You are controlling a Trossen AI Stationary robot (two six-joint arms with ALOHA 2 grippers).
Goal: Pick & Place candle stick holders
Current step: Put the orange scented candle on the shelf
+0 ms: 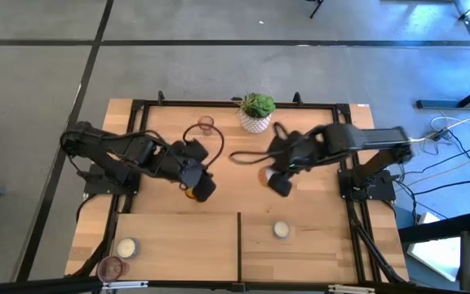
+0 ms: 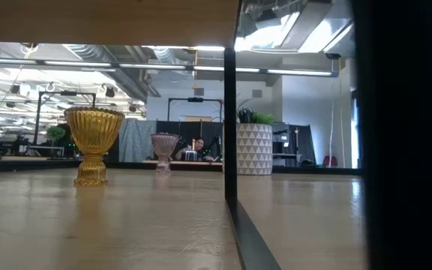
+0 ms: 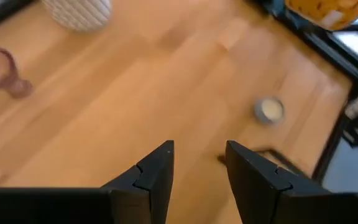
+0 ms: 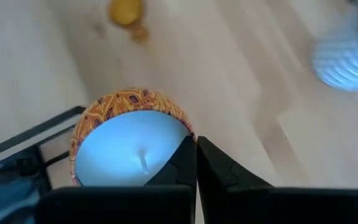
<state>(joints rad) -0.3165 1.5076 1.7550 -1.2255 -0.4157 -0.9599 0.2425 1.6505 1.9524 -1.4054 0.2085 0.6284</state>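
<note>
Your right gripper (image 4: 196, 163) is over the middle of the table, a bit right of centre, with its fingers pinched on the rim of a candle holder with an orange patterned wall (image 4: 129, 99) and a white candle inside. Grabbing the rim makes sense to me, since the cup is too wide to get the jaws around the whole body. Your left gripper (image 3: 199, 163) hangs over the table left of centre with its fingers spread and nothing between them, right by the amber glass holder (image 2: 93, 144), so I'd guess that's its next pick. The pink glass holder (image 1: 206, 125) stands further back, near the white plant pot (image 1: 255, 121). Up front, one cream holder (image 1: 281, 230) sits right of the black divider (image 1: 239, 245), and on its left another cream holder (image 1: 126, 247) sits beside a second pink one (image 1: 111, 267). Looks like the front sections are where things get dropped, though I can't tell how they're being sorted.
</note>
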